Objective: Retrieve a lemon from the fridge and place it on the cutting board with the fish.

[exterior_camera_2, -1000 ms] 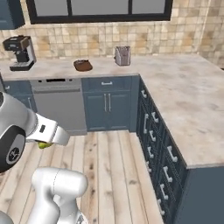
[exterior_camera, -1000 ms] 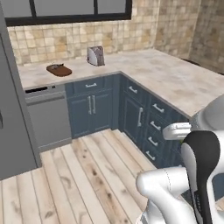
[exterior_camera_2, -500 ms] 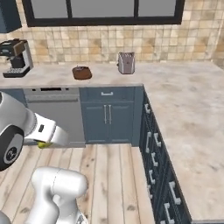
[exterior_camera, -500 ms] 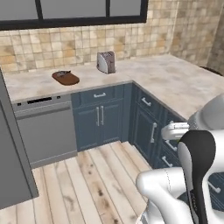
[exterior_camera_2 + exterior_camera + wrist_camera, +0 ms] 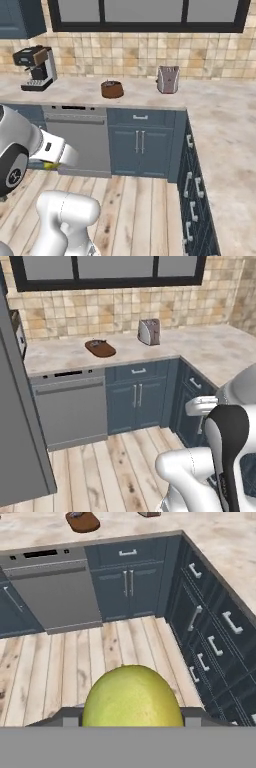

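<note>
Both base views have swung round since the earlier frames, so the base has turned: the cutting board [image 5: 100, 348] now sits nearer the middle of the left base view and the toaster [image 5: 149, 331] has gone right of the middle, though neither thing has shifted on the bench [image 5: 210, 351]. In the hand view the lemon [image 5: 132, 698] bulks large at the bottom, clamped in the gripper [image 5: 132, 714], whose jaws press its two sides; in the right base view a yellow sliver of it shows under the white hand. The carry step is under way, and judged from these views the board lies well apart from the fruit, across open floor. To do it well, the base should close squarely on the bench run above the dishwasher [image 5: 77, 142], the arm holding the lemon level and high enough to clear the bench edge, then lowering it onto bare wood beside the fish [image 5: 98, 343] rather than onto it; a smooth oval fruit may roll, so release should come low. The bench is pale mottled stone over dark blue cabinets [image 5: 140, 145], meeting in a corner; a coffee machine [image 5: 35, 67] stands at its far end. Tan tiles back it beneath a black-framed window [image 5: 107, 271], and the floor [image 5: 70, 662] is pale planking. The fridge [image 5: 20, 421] rises as a grey slab at the left of the left base view.
</note>
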Controlling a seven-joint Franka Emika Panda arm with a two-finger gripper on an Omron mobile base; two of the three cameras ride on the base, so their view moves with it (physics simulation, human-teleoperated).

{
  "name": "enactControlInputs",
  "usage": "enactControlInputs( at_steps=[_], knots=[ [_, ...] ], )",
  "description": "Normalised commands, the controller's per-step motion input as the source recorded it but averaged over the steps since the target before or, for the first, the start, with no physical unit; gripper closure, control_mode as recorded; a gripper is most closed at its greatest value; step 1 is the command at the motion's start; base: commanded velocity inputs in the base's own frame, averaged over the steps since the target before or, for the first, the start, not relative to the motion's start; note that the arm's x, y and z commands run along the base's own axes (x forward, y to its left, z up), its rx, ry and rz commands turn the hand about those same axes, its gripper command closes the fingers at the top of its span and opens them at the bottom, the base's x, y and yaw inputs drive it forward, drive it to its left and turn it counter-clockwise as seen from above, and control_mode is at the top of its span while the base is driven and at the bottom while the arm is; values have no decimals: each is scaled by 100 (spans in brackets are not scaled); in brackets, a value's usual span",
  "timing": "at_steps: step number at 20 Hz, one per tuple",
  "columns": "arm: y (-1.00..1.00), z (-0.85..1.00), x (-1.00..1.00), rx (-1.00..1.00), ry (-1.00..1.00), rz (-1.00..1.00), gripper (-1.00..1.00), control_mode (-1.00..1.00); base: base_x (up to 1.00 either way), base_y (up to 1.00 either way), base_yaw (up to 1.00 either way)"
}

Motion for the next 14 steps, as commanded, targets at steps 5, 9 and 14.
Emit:
enactControlInputs(
  at_steps=[5, 9, 14],
  knots=[
    [0, 0, 0, 0, 0, 0, 100, 100, 80, -40, 30],
    [0, 0, 0, 0, 0, 0, 100, 100, 61, -34, 34],
    [0, 0, 0, 0, 0, 0, 100, 100, 51, -27, 21]
  ],
)
